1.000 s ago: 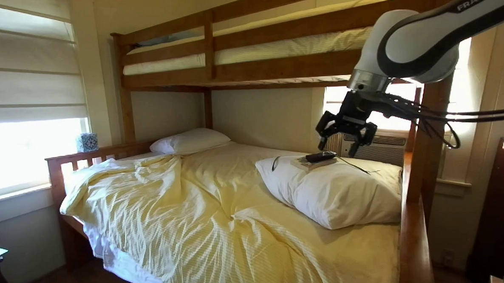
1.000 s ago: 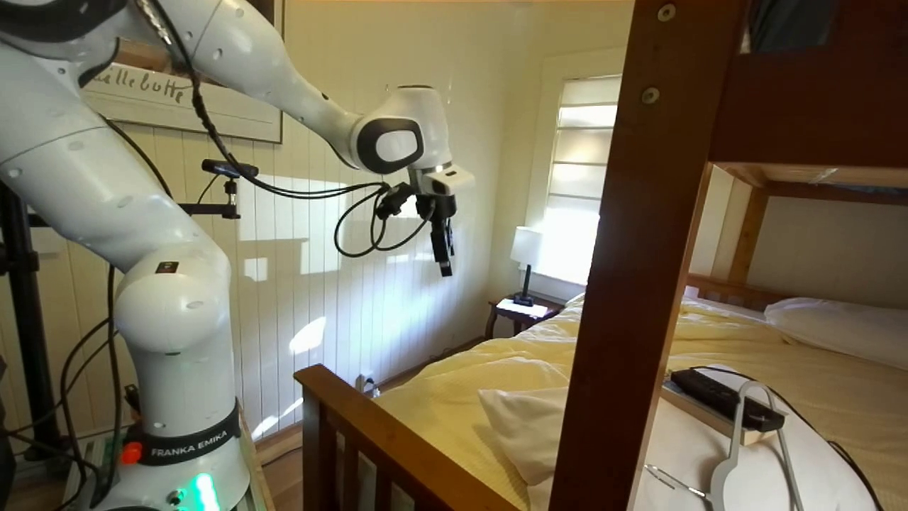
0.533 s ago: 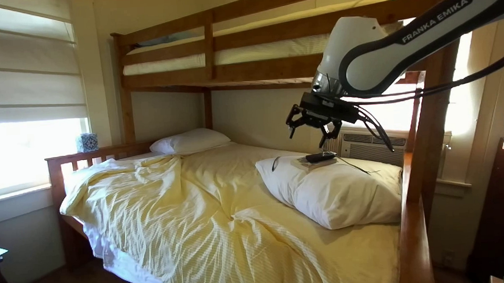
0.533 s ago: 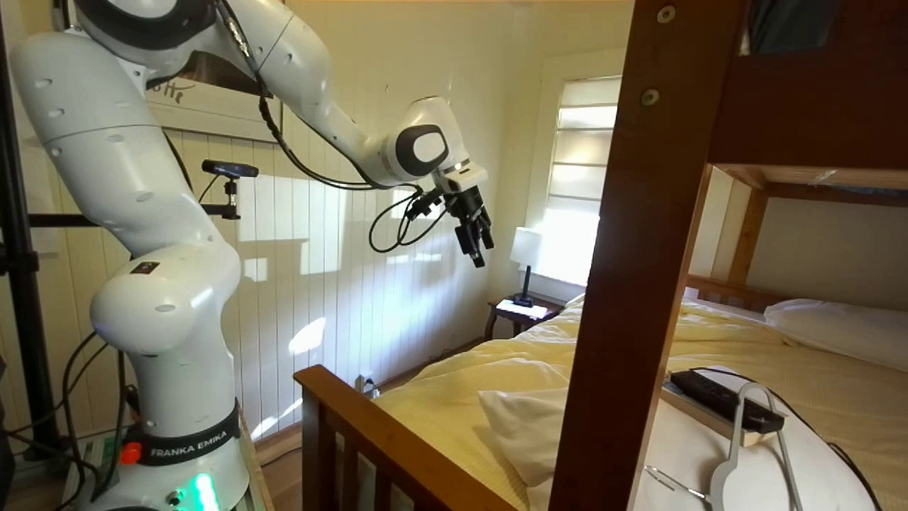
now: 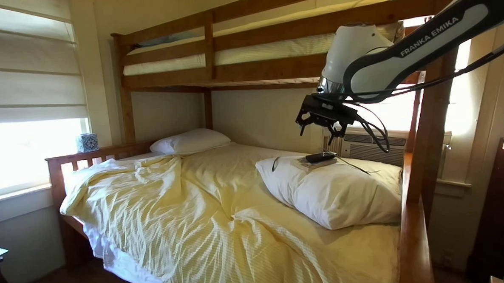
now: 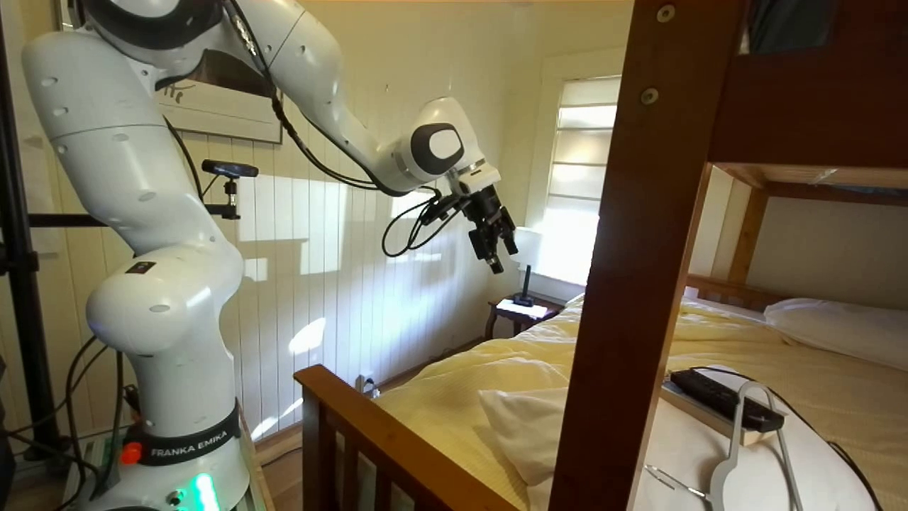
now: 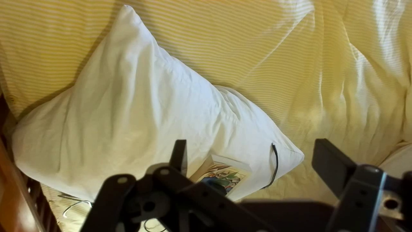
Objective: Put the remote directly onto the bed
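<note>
hand wide, nothing held | remote lower than hand, atop book | best: centre, straddle narrow width, lower gently, pinch clear of book

in both exterior views, the shaded window well apart from the claw is bleached by daylight. in an exterior view, the window behind the claw is blown out. in an exterior view, sunlit patches are thrown on the panelled wall behind it. in the wrist view, a soft shadow is cast on the bed by the pillow below the claw, whose fingers are left nearly black.
</note>
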